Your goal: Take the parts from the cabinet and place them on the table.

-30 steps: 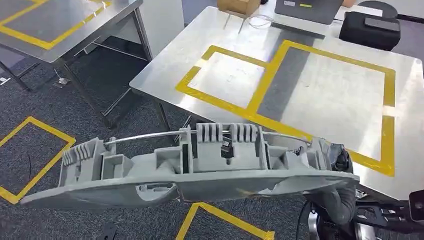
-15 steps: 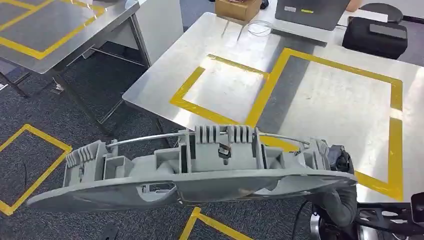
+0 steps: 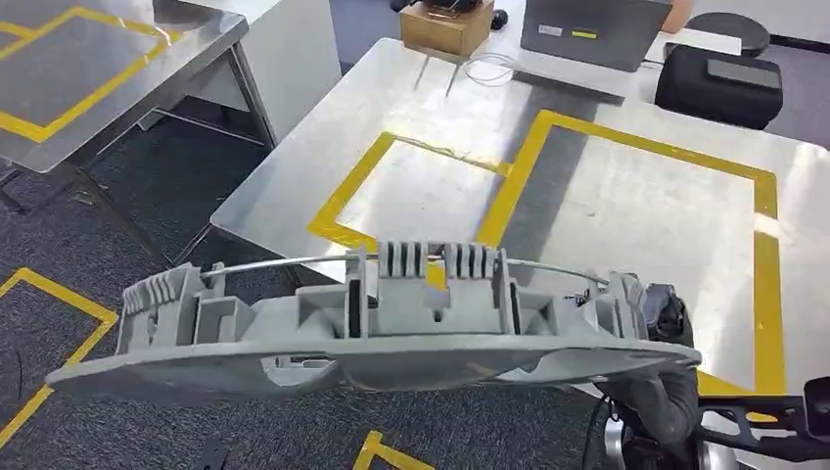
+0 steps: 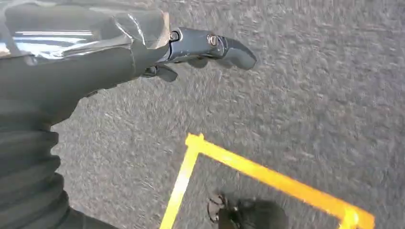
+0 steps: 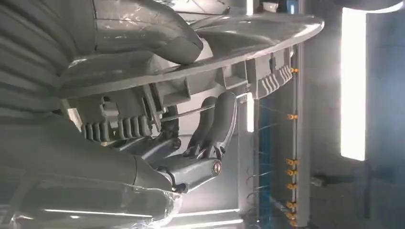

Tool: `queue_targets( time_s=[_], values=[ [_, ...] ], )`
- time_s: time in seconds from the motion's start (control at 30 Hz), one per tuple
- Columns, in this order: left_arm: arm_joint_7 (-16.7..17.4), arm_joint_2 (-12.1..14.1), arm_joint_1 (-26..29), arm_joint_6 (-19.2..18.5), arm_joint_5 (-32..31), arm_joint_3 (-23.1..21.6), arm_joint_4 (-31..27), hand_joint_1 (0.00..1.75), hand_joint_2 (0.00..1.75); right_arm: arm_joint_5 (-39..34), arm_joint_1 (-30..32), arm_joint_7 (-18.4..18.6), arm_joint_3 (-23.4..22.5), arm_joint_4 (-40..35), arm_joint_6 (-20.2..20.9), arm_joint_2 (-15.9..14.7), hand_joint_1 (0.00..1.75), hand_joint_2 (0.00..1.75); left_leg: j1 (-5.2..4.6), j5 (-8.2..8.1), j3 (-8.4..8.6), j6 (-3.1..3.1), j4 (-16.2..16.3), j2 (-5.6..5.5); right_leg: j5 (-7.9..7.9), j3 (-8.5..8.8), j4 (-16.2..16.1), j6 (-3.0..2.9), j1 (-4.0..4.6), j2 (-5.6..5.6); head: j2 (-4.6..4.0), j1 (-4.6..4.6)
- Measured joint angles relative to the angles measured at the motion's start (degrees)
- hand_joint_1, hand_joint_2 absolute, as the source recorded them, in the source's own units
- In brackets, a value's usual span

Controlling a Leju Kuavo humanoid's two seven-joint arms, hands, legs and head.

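- The part (image 3: 372, 333), a long grey moulded plastic piece with ribbed blocks and box-like pockets along its back, lies roughly level across the lower half of the head view, carried in the air above the carpeted floor (image 3: 147, 245).
- A thin metal rod (image 3: 284, 262) runs along the part's upper edge, from the left end past the central ribbed blocks.
- The right hand (image 3: 658, 338) holds the part at its right end; the arm's grey cover shows just below that end.
- In the right wrist view the right hand (image 5: 191, 124) is closed on the part (image 5: 248, 38): the thick grey thumb lies over the smooth curved face, and the darker fingers (image 5: 219, 124) curl up against the ribbed underside.
- The left hand (image 4: 191, 47) hangs over the carpet, holding nothing; its dark fingers (image 4: 229, 47) are slightly bent and apart.
- The metal surface (image 3: 626, 206) stands beyond the part, its near edge just behind the part's right half; yellow tape (image 3: 519, 186) marks a small and a large rectangle on it.
- At the far edge of that surface lie a cardboard box (image 3: 445, 24), a grey laptop (image 3: 592, 29) and a black case (image 3: 729, 83).
- A second metal surface (image 3: 98, 69) with yellow tape stands to the left, well apart.
- Yellow tape lines (image 3: 49, 294) mark the floor beneath the part's left end.
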Motion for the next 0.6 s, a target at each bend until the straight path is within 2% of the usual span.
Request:
queue_targets(
  time_s=[0.03, 0.07, 0.1, 0.17, 0.2, 0.23, 0.27, 0.3, 0.33, 0.37, 0.4, 0.43, 0.5, 0.53, 0.57, 0.6],
  values=[
    [0.00, -0.02, -0.05, 0.00, 0.00, 0.04, -0.15, 0.00, 1.75, 0.00, -0.10, 0.00, 0.07, -0.11, 0.20, 0.02, 1.75, 1.75, 0.29, 0.14, 0.93, -0.03, -1.37, 0.21, -0.31, 0.62, -0.45, 0.35, 0.52, 0.03, 0.00, 0.00],
    [-0.04, -0.20, 0.07, 0.00, 0.00, 0.09, -0.28, 0.00, 1.75, 0.02, -0.16, 0.00, 0.09, -0.26, 0.35, 0.00, 1.75, 1.75, 0.57, 0.36, 1.87, -0.12, -2.46, 0.52, -1.02, 0.37, 0.66, 0.25, 0.35, -0.50, 0.00, 0.04],
    [-0.07, -0.22, 0.03, 0.00, 0.00, 0.09, -0.28, 0.00, 1.75, 0.02, -0.60, 0.00, 0.15, -0.29, 0.50, -0.04, 1.75, 1.75, 0.74, 0.25, 2.30, 0.11, -2.82, 0.73, -2.20, -1.23, 3.56, 0.06, 0.32, -0.72, 0.00, 0.19],
    [-0.07, -0.57, 0.04, 0.00, 0.00, 0.07, -0.28, 0.00, 1.75, -0.02, -0.89, -0.02, 0.15, -0.29, 0.59, -0.04, 1.75, 1.75, 0.72, -0.19, 2.40, 0.29, -2.81, 1.13, -5.39, -7.52, 13.54, -0.07, 0.02, -0.79, 0.00, 0.17],
    [-0.07, -0.72, 0.08, 0.00, 0.00, 0.07, -0.28, 0.00, 1.75, -0.02, -0.81, 0.00, 0.15, -0.26, 0.59, -0.09, 1.75, 1.75, 0.72, -0.39, 2.40, 0.25, -2.80, 1.34, -6.17, -10.21, 17.35, 0.21, -0.12, -0.81, 0.00, 0.15],
    [-0.07, -0.81, 0.18, 0.00, 0.00, 0.06, -0.28, 0.00, 1.75, 0.02, -0.74, 0.02, 0.15, -0.26, 0.59, -0.15, 1.75, 1.75, 0.76, -0.60, 2.48, 0.11, -2.70, 1.60, -5.74, -11.76, 18.68, 0.77, -0.29, -0.87, 0.00, 0.17],
    [-0.07, -0.92, 0.32, 0.00, 0.00, 0.07, -0.28, 0.00, 1.75, 0.02, -0.67, 0.02, 0.15, -0.26, 0.64, -0.22, 1.75, 1.75, 0.83, -0.87, 2.69, -0.05, -2.63, 1.81, -4.03, -11.68, 16.96, 1.67, -0.53, -1.03, 0.00, 0.17],
    [-0.07, -1.07, 0.46, 0.00, 0.04, 0.09, -0.28, 0.00, 1.75, -0.02, -0.64, 0.02, 0.15, -0.26, 0.77, -0.22, 1.75, 1.75, 0.98, -1.23, 2.98, -0.32, -2.40, 2.04, -1.55, -10.29, 12.95, 2.62, -0.80, -1.34, 0.00, 0.17],
    [-0.09, -1.18, 0.60, 0.02, 0.13, 0.11, -0.28, 0.00, 1.75, -0.09, -0.64, 0.02, 0.15, -0.26, 0.81, -0.22, 1.75, 1.75, 1.13, -1.77, 3.26, -0.70, -1.90, 2.33, 1.53, -7.78, 6.90, 3.54, -1.00, -2.34, 0.00, 0.17],
    [-0.09, -1.20, 0.75, 0.02, 0.15, 0.20, -0.28, 0.00, 1.75, -0.11, -0.66, 0.02, 0.17, -0.26, 1.01, -0.24, 1.75, 1.75, 1.11, -2.35, 3.34, -1.10, -1.26, 2.56, 3.62, -5.78, 2.18, 3.99, -1.10, -4.50, 0.00, 0.24],
    [-0.09, -1.13, 0.94, 0.04, 0.15, 0.44, -0.28, 0.00, 1.75, -0.17, -0.65, 0.02, 0.20, -0.24, 1.35, -0.24, 1.75, 1.75, 0.62, -3.10, 3.28, -1.69, -0.42, 2.83, 3.58, -5.73, 1.61, 3.33, -0.71, -5.15, 0.00, 0.24],
    [-0.13, -1.18, 1.08, 0.07, 0.18, 0.52, -0.28, 0.00, 1.75, -0.18, -0.59, 0.02, 0.26, -0.24, 1.55, -0.24, 1.75, 1.75, 0.61, -3.39, 3.31, -1.98, -0.34, 3.13, 3.56, -5.35, 1.59, 2.08, -0.73, -3.96, 0.00, 0.18],
    [-0.13, -1.33, 1.50, 0.09, 0.26, 0.90, -0.28, 0.00, 1.75, -0.20, -0.60, 0.02, 0.35, -0.24, 1.75, -0.31, 1.75, 1.75, 0.82, -3.45, 3.71, -2.21, -0.54, 4.08, 3.62, -5.40, 1.59, 1.03, -0.46, -3.13, 0.00, 0.17],
    [-0.13, -1.38, 1.59, 0.09, 0.26, 0.94, -0.31, 0.00, 1.75, -0.35, -0.61, 0.02, 0.46, -0.24, 1.79, -0.31, 1.75, 1.75, 0.94, -3.69, 3.78, -2.48, -0.35, 4.55, 3.82, -5.25, 1.44, 0.59, -0.88, -2.57, 0.00, 0.22],
    [-0.15, -1.38, 1.69, 0.13, 0.26, 1.03, -0.37, 0.00, 1.75, -0.46, -0.61, 0.02, 0.63, -0.24, 1.84, -0.31, 1.75, 1.75, 1.30, -4.46, 3.34, -3.05, 0.40, 3.36, 3.89, -5.07, 1.39, 0.43, -1.19, -2.05, 0.00, 0.17],
    [-0.18, -1.49, 1.79, 0.15, 0.26, 1.11, -0.44, 0.00, 1.75, -0.50, -0.67, 0.02, 0.74, -0.24, 1.93, -0.31, 1.75, 1.75, 1.45, -6.21, 2.62, -3.32, 2.64, 2.28, 3.88, -4.93, 1.39, 0.02, -1.21, -1.70, 0.00, 0.11]
  ],
)
